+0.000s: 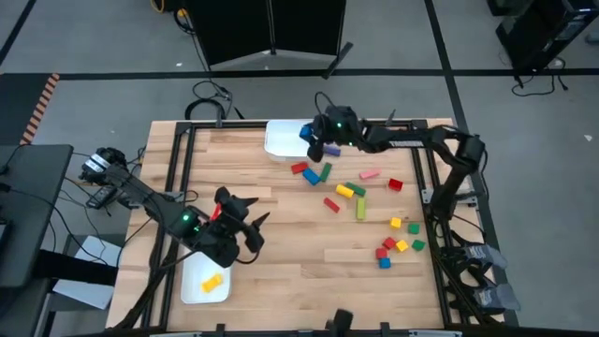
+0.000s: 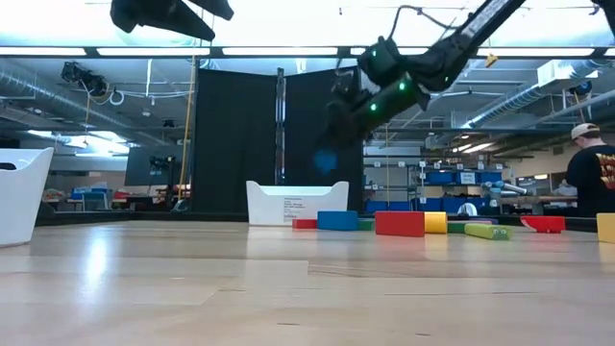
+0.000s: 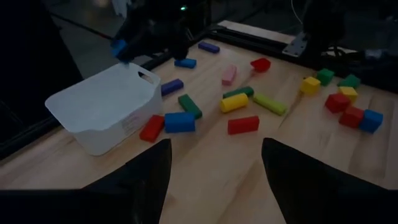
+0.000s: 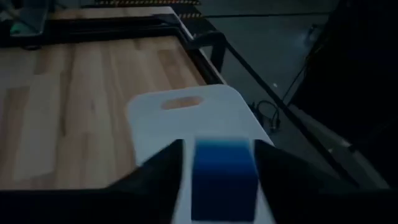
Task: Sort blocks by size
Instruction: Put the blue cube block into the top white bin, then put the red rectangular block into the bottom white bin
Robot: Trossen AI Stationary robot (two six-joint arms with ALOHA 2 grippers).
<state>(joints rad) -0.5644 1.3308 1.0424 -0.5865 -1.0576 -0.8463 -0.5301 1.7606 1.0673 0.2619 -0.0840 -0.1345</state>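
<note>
In the high view, the left gripper (image 1: 245,223) is at the lower left of the frame. Its jaws stand open and hold nothing. Just below it sits a white tray (image 1: 190,288) with one yellow block (image 1: 212,282) inside.

Near the top middle sits a second white tray (image 1: 281,140). The right gripper (image 1: 314,137) hangs by the right end of that tray. In the right wrist view, a blue block (image 4: 224,179) shows between its two dark fingers (image 4: 160,171), over the white tray. I cannot tell if the jaws are gripping the block or have let it go.

The other blocks lie on the wood table (image 1: 290,243), to the right of the middle. Just below the right gripper lie a red bar (image 1: 299,168), a blue bar (image 1: 311,176) and a green bar (image 1: 326,171), close together. Next come a red bar (image 1: 331,204), a yellow bar (image 1: 345,191), a long light green bar (image 1: 361,209) and a pink bar (image 1: 370,173). A red piece (image 1: 395,184) lies to the right of the pink one.

At the lower right are little cubes in a loose bunch: yellow (image 1: 395,223), green (image 1: 412,227), red (image 1: 388,243), yellow (image 1: 402,245), green (image 1: 417,244), red (image 1: 380,254) and blue (image 1: 384,263).
</note>
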